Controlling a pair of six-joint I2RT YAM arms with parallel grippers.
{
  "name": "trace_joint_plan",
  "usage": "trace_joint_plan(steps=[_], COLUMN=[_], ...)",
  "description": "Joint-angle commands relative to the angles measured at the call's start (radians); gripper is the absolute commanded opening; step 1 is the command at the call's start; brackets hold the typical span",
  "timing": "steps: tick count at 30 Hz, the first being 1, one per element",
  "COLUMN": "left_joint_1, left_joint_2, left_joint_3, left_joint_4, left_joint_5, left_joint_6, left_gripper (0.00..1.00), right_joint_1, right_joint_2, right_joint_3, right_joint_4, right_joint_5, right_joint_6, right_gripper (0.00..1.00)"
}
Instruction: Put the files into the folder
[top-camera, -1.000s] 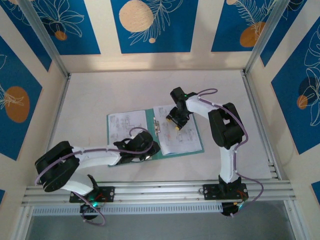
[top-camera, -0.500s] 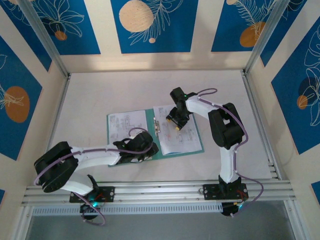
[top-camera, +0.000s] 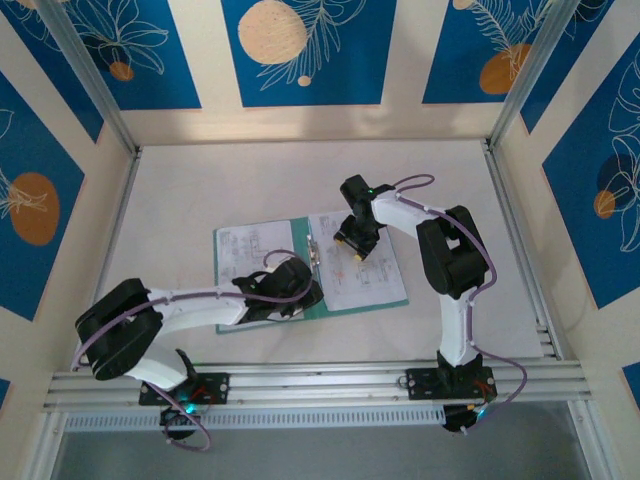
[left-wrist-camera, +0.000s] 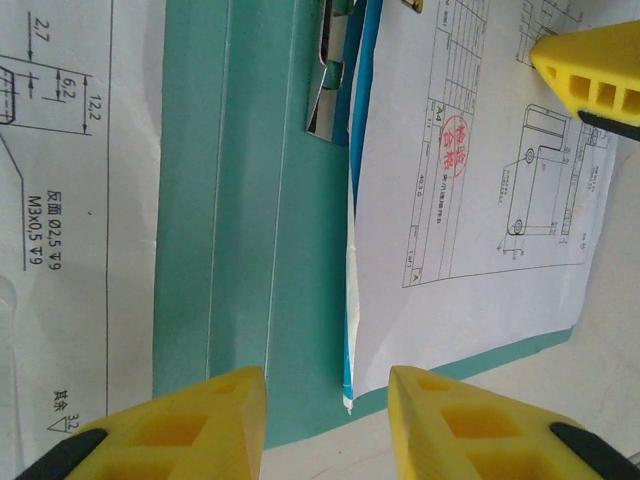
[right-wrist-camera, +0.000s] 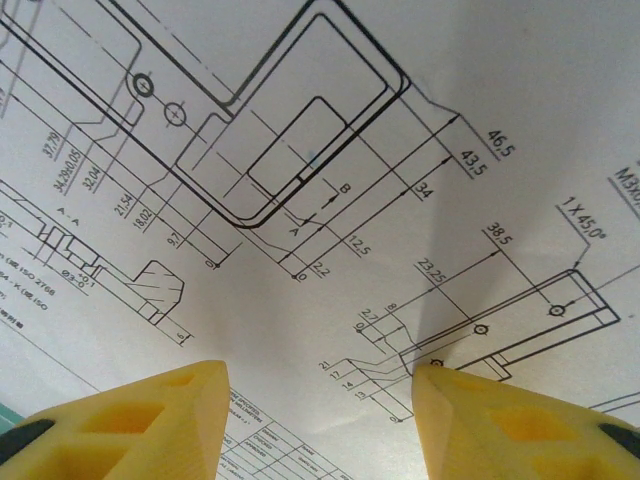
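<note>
The teal folder (top-camera: 299, 238) lies open and flat on the table, with a printed sheet (top-camera: 248, 252) on its left leaf and more files (top-camera: 375, 280) on its right leaf. My left gripper (top-camera: 300, 288) hovers open over the folder's near edge by the spine. Its fingertips (left-wrist-camera: 215, 400) straddle bare teal card (left-wrist-camera: 240, 200) and the corner of the right sheet (left-wrist-camera: 470, 200). The silver clip (left-wrist-camera: 330, 90) sits farther along the spine. My right gripper (top-camera: 356, 246) stands open just above the right sheet (right-wrist-camera: 320, 200), its fingertips (right-wrist-camera: 170, 400) close to the paper.
A finger of the right gripper (left-wrist-camera: 590, 70) shows at the top right of the left wrist view. The white table (top-camera: 300, 180) is ringed by aluminium rails (top-camera: 310, 380) and blue-patterned walls. Bare tabletop (left-wrist-camera: 520, 420) lies just past the folder's near edge.
My left gripper has crept a little farther over the folder towards its spine. The right gripper and the papers have hardly moved.
</note>
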Motion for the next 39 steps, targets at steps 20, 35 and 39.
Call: trace_joint_plan(steps=[20, 35, 39], left_joint_1=[-0.004, -0.004, -0.004], left_joint_2=[-0.026, -0.029, -0.029], left_joint_3=[0.014, 0.006, 0.007], left_joint_4=[-0.063, -0.061, -0.065], left_joint_5=[-0.033, -0.037, -0.037], left_joint_6=[0.031, 0.034, 0.038], left_gripper=[0.37, 0.37, 0.37], right_joint_1=[0.030, 0.027, 0.027], right_joint_2=[0.000, -0.064, -0.071], right_joint_3=[-0.005, 0.026, 0.028], right_joint_4=[-0.056, -0.077, -0.072], right_joint_5=[0.015, 0.019, 0.013], right_joint_6=[0.070, 0.080, 0.086], right_gripper=[0.54, 0.56, 0.56])
